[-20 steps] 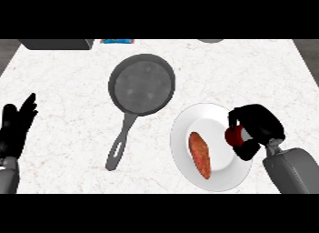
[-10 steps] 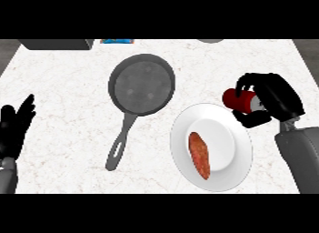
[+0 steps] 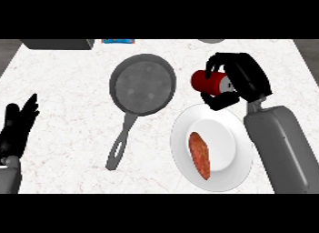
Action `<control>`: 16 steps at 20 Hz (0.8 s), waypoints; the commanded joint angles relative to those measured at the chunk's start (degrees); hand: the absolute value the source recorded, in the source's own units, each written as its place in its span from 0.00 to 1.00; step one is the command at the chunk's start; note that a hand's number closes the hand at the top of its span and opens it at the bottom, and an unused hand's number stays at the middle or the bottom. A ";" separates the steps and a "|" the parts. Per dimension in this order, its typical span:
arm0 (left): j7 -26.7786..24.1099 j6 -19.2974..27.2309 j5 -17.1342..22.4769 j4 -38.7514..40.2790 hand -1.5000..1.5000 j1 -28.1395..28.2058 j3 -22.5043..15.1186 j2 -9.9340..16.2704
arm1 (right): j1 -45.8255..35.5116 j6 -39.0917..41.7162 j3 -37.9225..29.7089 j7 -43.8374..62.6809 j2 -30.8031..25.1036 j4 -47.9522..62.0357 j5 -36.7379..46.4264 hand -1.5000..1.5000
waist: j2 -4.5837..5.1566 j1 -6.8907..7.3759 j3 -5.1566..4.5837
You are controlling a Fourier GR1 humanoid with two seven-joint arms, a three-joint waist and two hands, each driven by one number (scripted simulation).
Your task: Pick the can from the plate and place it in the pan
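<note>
From the head view, the right hand (image 3: 239, 79) has its fingers curled round the red can (image 3: 207, 82), which is off the white plate (image 3: 223, 132) and up between the plate's far rim and the pan (image 3: 142, 85). That can looks light, stiff and smooth-sided, best gripped round its middle. The left hand (image 3: 15, 132) rests released at the surface's (image 3: 67, 118) left edge.

gap can (image 3: 207, 82)→pan (image 3: 143, 85): clear | plate (image 3: 219, 179): below
</note>
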 commanded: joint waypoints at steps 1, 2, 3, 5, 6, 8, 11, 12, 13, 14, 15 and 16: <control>-2.97 0.85 -0.96 0.84 0.50 0.96 0.02 -0.95 | -5.94 -2.69 -1.61 0.88 4.58 6.85 -0.84 1.00 | 0.10 0.14 0.00; -0.25 -1.22 0.32 -1.20 0.50 1.58 0.72 0.47 | -8.56 -1.33 -1.43 2.72 4.97 9.23 -0.08 1.00 | 0.06 0.25 0.01; -0.93 -0.12 -0.41 1.79 0.50 -1.64 0.00 -0.60 | -11.62 -4.08 -3.85 0.38 5.76 16.05 -1.40 1.00 | 0.35 0.60 0.01; -1.24 -1.17 -0.26 1.32 0.50 -0.52 0.81 1.03 | -15.82 -5.98 -4.72 2.56 8.61 20.36 -1.30 1.00 | 0.36 0.95 0.01; -0.64 -2.68 1.36 -2.11 0.50 1.95 1.02 0.91 | -15.44 -6.17 -4.53 1.81 9.62 20.62 -2.11 1.00 | 0.20 0.94 0.02; 1.08 -0.57 -0.68 0.03 0.50 -2.71 -0.65 -0.52 | -20.27 -11.00 -3.94 2.45 9.71 30.02 -4.40 1.00 | 0.68 1.83 0.03; 0.11 -0.84 -1.16 2.64 0.50 -5.05 -0.96 -0.51 | -23.99 -15.55 -2.80 0.62 9.79 39.05 -7.42 1.00 | 1.12 2.63 0.02; 1.39 0.86 -2.02 -3.30 0.50 -0.38 -3.09 -3.42 | -27.45 -13.50 -5.75 1.07 9.80 40.86 -7.21 1.00 | 0.74 2.64 0.05; -2.06 -0.89 -0.98 2.80 0.50 -2.66 -0.06 -0.22 | -25.70 -18.03 -1.48 0.14 9.82 43.33 -10.22 1.00 | 0.91 2.71 0.00; -0.11 -0.87 -1.13 0.88 0.50 -3.66 -0.95 -0.62 | -26.67 -19.53 -1.91 -0.85 9.82 46.41 -10.07 1.00 | 1.18 3.56 0.03; -1.70 -1.44 -0.92 1.63 0.50 -3.31 -0.42 0.09 | -29.46 -19.12 -1.47 1.62 9.83 48.35 -10.69 1.00 | 1.24 3.98 0.00; 2.53 -1.12 -0.97 -1.30 0.50 -4.78 -1.33 -0.58 | -30.22 -19.26 -1.94 0.52 9.84 50.29 -11.49 1.00 | 1.11 3.78 0.04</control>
